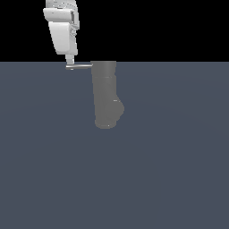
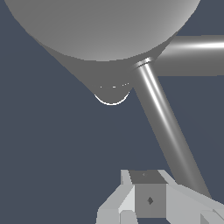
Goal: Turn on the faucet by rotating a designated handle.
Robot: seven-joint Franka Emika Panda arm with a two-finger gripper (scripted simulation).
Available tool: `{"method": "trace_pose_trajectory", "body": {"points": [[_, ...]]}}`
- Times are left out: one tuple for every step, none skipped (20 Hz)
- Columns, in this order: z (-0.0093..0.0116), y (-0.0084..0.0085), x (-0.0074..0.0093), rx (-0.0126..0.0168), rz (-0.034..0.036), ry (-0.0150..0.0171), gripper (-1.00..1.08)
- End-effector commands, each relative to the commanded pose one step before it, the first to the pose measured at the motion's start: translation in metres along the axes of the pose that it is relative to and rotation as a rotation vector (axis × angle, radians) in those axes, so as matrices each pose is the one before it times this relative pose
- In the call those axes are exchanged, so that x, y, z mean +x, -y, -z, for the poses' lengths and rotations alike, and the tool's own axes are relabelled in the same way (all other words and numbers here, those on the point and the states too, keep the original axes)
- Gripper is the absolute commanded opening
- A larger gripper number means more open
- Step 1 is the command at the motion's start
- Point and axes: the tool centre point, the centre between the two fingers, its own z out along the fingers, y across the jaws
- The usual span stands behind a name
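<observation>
Exterior view: the faucet (image 1: 106,94), a thick matte grey cylinder with a rounded bulge at its lower end, stands on the dark blue-grey tabletop (image 1: 170,170) in the upper middle of the frame, its top level with the line where the surface meets the black background. The handle (image 1: 80,66), a thin light-grey rod, juts from the top of the body toward the exterior view's left. The white tool (image 1: 70,61) comes down from the upper left of the frame, slightly tilted, and its lower tip meets the outer end of the handle; only one narrow finger (image 1: 70,59) can be made out, so whether the tool is spread or closed on the rod cannot be told here. Wrist view: the faucet (image 2: 100,30) fills the upper part of the frame as a large rounded grey mass, and the handle (image 2: 164,118) runs from its underside diagonally toward the lower right. A pale grey finger (image 2: 146,197) sits at the bottom centre, just beside the lower stretch of the rod. Contact is not clear, and the tool's opening cannot be judged from this view either.
</observation>
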Motion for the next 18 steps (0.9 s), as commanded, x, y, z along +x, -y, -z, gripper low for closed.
{"method": "trace_pose_trajectory", "body": {"points": [[-0.00002, -0.0104, 0.00052, -0.0092, -0.00019, -0.00122, -1.0], [0.0, -0.00254, 0.00012, 0.0, 0.0, 0.0, -1.0], [0.0, -0.00255, 0.00012, 0.0, 0.0, 0.0, -1.0], [0.00013, -0.00259, 0.00033, 0.00022, -0.00041, -0.00014, -1.0], [0.0, -0.00256, 0.00012, 0.0, 0.0, 0.0, -1.0], [0.0, -0.00256, 0.00012, 0.0, 0.0, 0.0, -1.0], [0.00001, -0.00257, 0.00012, 0.0, 0.0, 0.0, -1.0], [0.00001, -0.00257, 0.00012, 0.0, 0.0, 0.0, -1.0], [0.0, 0.0, 0.0, 0.0, 0.0, 0.0, -1.0], [-0.0002, 0.00487, -0.00615, 0.00672, 0.00957, -0.00105, -1.0], [0.00014, -0.00262, 0.00254, 0.0, 0.0, 0.0, -1.0], [-0.00015, -0.00246, 0.00299, -0.0005, -0.00067, 0.00012, -1.0], [0.00014, -0.00264, 0.00257, 0.0, 0.0, 0.0, -1.0], [-0.00015, -0.0025, 0.00302, -0.0005, -0.00068, 0.00012, -1.0], [0.00014, -0.00267, 0.0026, 0.0, 0.0, 0.0, -1.0], [-0.00009, -0.00255, 0.00297, -0.0004, -0.00055, 0.00009, -1.0], [-0.00002, -0.0026, 0.00288, -0.00028, -0.00039, 0.00006, -1.0], [0.00014, -0.0027, 0.00265, 0.0, 0.0, 0.0, -1.0]]}}
